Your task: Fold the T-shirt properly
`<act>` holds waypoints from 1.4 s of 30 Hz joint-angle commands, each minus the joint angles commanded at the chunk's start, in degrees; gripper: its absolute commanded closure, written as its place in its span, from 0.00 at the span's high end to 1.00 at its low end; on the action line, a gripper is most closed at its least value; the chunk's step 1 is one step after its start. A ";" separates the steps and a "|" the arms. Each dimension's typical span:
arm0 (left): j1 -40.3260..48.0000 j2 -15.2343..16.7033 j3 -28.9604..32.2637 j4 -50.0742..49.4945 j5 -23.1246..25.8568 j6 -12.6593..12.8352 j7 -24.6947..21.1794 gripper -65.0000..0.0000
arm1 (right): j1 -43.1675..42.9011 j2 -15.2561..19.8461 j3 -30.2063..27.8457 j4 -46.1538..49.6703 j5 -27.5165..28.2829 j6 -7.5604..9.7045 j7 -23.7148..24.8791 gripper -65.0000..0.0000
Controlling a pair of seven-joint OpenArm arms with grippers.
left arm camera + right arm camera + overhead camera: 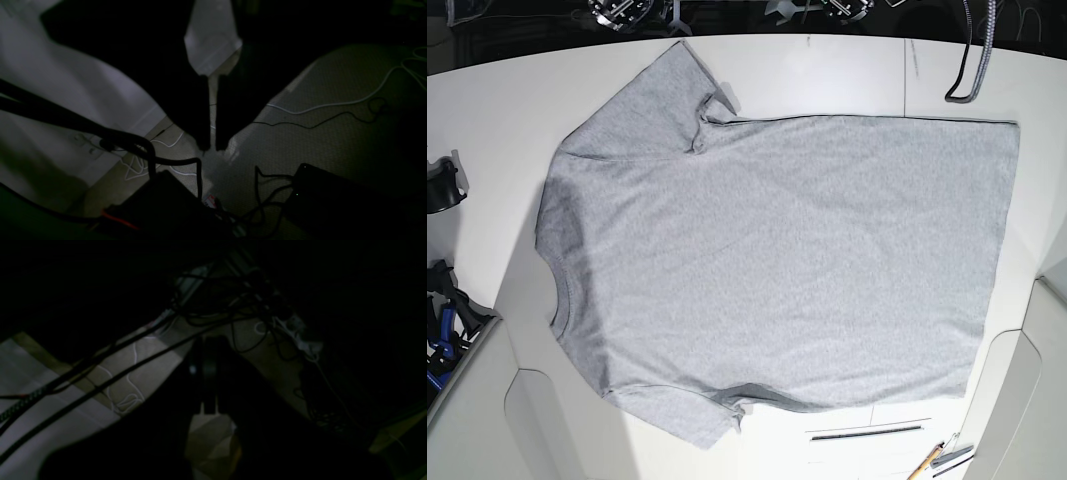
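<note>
The grey T-shirt (777, 270) lies spread flat on the white table (827, 70) in the base view. Its collar (557, 290) is at the left and its hem at the right. One sleeve (667, 80) points to the far edge, the other (697, 425) to the near edge. The plain side is up, with no lettering showing. Neither gripper shows in the base view. My left gripper (212, 146) hangs over the carpeted floor, fingers together and empty. My right gripper (209, 340) is dark and also over the floor, its fingers together.
Cables and black boxes (333, 193) lie on the floor under both wrists, with a power strip (300, 336). On the table, a black strap (967, 70) hangs at the far right, pens (937, 460) lie at the near right, and black gear (442, 185) stands at the left edge.
</note>
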 joint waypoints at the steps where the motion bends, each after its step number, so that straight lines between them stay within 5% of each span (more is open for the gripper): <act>1: 0.02 -0.02 0.00 0.00 -0.33 0.00 0.00 0.06 | 0.00 0.00 0.00 0.00 0.00 0.00 -0.02 0.00; 9: 2.71 -1.11 0.00 0.83 -1.07 -0.20 -0.07 0.06 | -0.17 0.17 0.00 0.00 0.02 0.02 -0.02 0.00; 19: 8.59 -9.22 -1.27 10.27 -3.76 -0.20 0.00 0.06 | -7.54 7.23 0.00 8.68 2.80 1.53 -0.02 0.00; 24: 14.73 -12.28 -11.30 16.92 -3.87 -0.24 0.00 0.06 | -14.91 12.94 0.00 19.85 6.45 1.55 -0.02 0.00; 27: 19.78 -14.32 -18.23 22.84 -3.89 -3.28 0.00 0.06 | -19.10 16.22 0.00 26.03 7.76 1.64 -0.02 0.00; 31: 27.98 -16.37 -26.58 32.50 -4.96 -5.84 0.63 0.06 | -25.14 20.46 0.00 34.12 10.95 4.63 -0.04 0.00; 42: 49.57 -17.25 -43.80 58.69 -4.94 -5.79 1.62 0.05 | -44.59 34.56 0.57 63.67 12.68 3.80 -0.28 0.00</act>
